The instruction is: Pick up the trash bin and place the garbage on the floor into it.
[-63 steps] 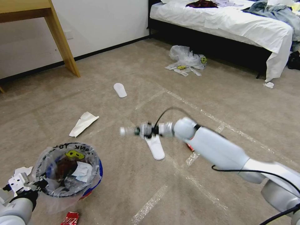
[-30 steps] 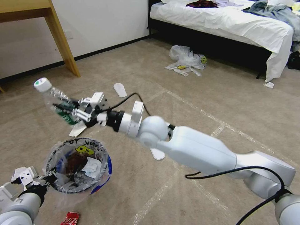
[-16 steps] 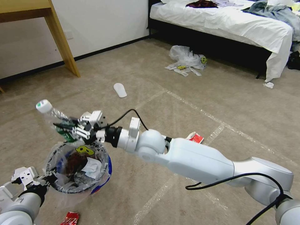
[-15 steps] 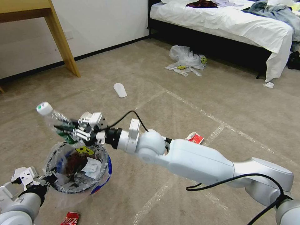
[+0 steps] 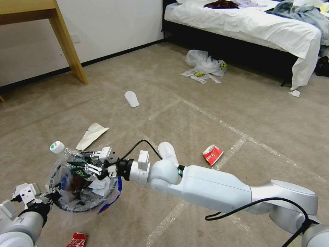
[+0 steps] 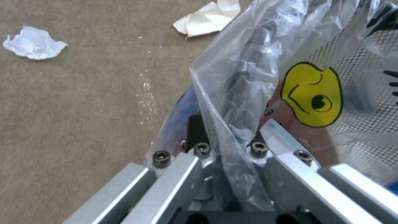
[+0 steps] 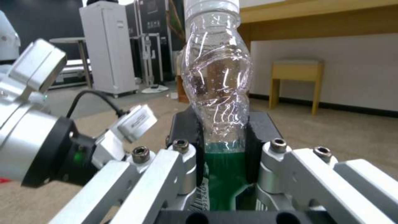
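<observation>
The trash bin (image 5: 109,195), red with a blue band and a printed clear liner (image 6: 311,96), hangs just above the floor (image 5: 192,113) at lower left. My left gripper (image 5: 46,199) (image 6: 228,140) is shut on its rim and liner. My right gripper (image 5: 84,165) (image 7: 222,146) is shut on a small clear plastic bottle (image 5: 61,150) (image 7: 217,84) with a green label. The bottle is tilted over the bin's mouth, white cap pointing up and away. Garbage lies around on the floor: a white slipper (image 5: 132,98), a second slipper (image 5: 167,151), a red wrapper (image 5: 212,154), folded paper (image 5: 90,135).
A crushed red can (image 5: 77,239) lies in front of the bin. Clear plastic bags (image 5: 205,64) and crumpled paper (image 5: 294,93) sit by the bed (image 5: 246,24) at the far right. A wooden table leg (image 5: 68,44) stands far left. Crumpled white paper (image 6: 33,46) lies beside the bin.
My right arm swung left from the middle of the floor with the bottle, then lowered it to the bin's mouth. The left gripper kept holding the bin.
</observation>
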Robot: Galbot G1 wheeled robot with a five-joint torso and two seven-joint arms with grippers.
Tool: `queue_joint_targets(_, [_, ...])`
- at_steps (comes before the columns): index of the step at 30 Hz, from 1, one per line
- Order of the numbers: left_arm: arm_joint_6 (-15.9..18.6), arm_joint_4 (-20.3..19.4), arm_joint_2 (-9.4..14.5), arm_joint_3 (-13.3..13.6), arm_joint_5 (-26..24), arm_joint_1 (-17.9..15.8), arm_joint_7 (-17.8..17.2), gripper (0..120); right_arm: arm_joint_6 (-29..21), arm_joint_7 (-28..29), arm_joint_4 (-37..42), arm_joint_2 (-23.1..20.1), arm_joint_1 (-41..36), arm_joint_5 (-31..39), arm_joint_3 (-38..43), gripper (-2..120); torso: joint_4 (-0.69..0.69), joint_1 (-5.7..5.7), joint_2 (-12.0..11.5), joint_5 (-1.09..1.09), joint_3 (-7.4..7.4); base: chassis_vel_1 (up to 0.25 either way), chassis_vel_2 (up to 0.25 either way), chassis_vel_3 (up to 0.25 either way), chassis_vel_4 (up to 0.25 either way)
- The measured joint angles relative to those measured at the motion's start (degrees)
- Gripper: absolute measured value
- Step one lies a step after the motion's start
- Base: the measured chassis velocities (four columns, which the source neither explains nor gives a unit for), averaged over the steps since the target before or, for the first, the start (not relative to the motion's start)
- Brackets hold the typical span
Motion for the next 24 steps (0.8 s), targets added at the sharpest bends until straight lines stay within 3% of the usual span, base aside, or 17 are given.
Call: queue_joint_targets(24, [0.0, 0.2, -0.2, 0.1, 0.0, 0.0, 0.0, 1, 2.8, -0.4, -5.0, 1.1, -2.9, -4.2, -2.9, 16, 0.0, 0.0, 0.0, 0.0, 0.0, 0.0, 0.0, 0.0, 0.0])
